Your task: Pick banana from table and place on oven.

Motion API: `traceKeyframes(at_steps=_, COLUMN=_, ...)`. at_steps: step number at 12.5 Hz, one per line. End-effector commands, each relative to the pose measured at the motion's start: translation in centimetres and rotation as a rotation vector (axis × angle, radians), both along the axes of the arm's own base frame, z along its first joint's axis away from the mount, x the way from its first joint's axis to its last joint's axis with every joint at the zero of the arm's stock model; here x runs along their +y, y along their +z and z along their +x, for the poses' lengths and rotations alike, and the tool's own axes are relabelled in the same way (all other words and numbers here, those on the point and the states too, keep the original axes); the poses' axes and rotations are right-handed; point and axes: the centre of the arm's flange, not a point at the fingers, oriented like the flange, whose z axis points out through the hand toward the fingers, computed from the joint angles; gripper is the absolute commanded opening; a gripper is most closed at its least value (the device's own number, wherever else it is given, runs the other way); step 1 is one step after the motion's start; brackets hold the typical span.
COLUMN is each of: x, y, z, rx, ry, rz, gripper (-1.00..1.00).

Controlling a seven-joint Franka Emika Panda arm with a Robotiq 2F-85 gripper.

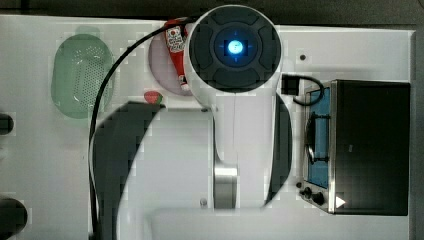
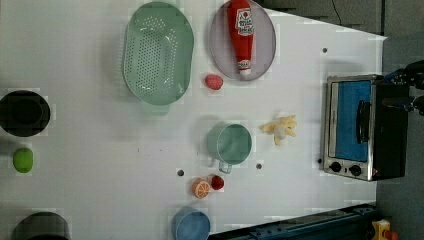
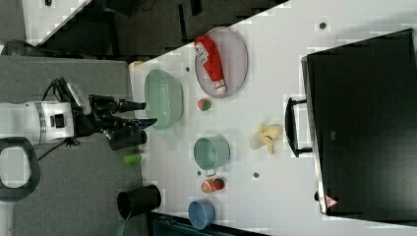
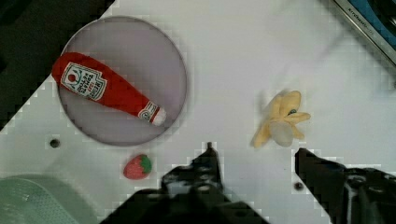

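The banana (image 2: 281,129) (image 3: 265,137), pale yellow and half peeled, lies on the white table (image 2: 100,165) just in front of the oven's glass door. In the left view the oven (image 2: 360,127) stands at the right end of the table, and its black top (image 3: 364,123) is bare. My gripper (image 3: 147,113) hangs open well above the table with nothing between its fingers. In the wrist view the banana (image 4: 281,122) lies far below, a little beyond the gripper (image 4: 254,151), closer to one fingertip (image 4: 301,153).
A ketchup bottle (image 2: 241,35) lies on a grey plate (image 2: 220,55). A green colander (image 2: 157,52), a strawberry (image 2: 213,81), a teal cup (image 2: 231,143), an orange slice (image 2: 201,188), a blue bowl (image 2: 191,225) and a black cup (image 2: 22,113) share the table.
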Motion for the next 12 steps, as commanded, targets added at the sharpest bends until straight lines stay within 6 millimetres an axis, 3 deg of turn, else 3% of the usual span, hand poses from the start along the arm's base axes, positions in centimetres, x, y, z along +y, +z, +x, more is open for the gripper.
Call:
traceKeyframes(at_steps=1, x=-2.1, y=8.6, z=-14.5, rx=-0.053, ry=-0.074, rz=0.016, gripper=0.59)
traceKeyframes(at_steps=3, x=-2.1, y=8.0, z=-14.5, rx=-0.042, ry=-0.074, rz=0.016, gripper=0.99)
traceKeyframes(at_steps=7, x=-2.2, y=4.5, z=-13.4, rx=-0.009, ry=-0.075, rz=0.017, gripper=1.00)
traceKeyframes(at_steps=9, x=-2.4, y=1.0, z=-12.0, rx=-0.007, ry=-0.078, rz=0.017, gripper=1.00)
traceKeyframes(at_steps=12, x=-2.8, y=-6.0, z=-9.6, rx=0.002, ry=-0.084, rz=0.017, gripper=1.00)
